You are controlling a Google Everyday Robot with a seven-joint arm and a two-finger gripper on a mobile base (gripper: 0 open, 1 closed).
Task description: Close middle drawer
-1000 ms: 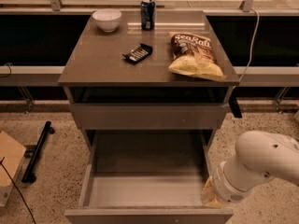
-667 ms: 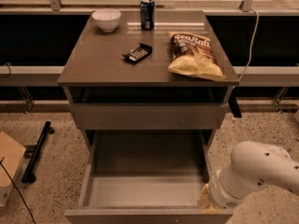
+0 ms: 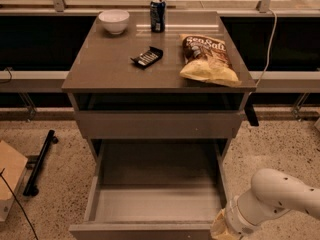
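Observation:
The middle drawer (image 3: 150, 204) is pulled far out of the grey-brown cabinet, and its deep box is empty. Its low plain front (image 3: 140, 230) lies along the bottom edge of the view. The taller top drawer front (image 3: 160, 125) above it stands slightly out. My white arm (image 3: 280, 196) comes in from the lower right. My gripper (image 3: 222, 230) is at the bottom edge, just left of the middle drawer's front right corner, and is mostly cut off by the frame. The lowest drawer is hidden.
On the cabinet top (image 3: 110, 69) are a white bowl (image 3: 114, 20), a can (image 3: 157, 8), a black snack bar (image 3: 147, 57) and a chip bag (image 3: 207, 58). A black bar (image 3: 40, 161) and a cardboard box (image 3: 10, 176) lie on the floor at left.
My arm has moved lower, bringing the gripper down just left of the drawer's front right corner. The middle drawer has not visibly moved.

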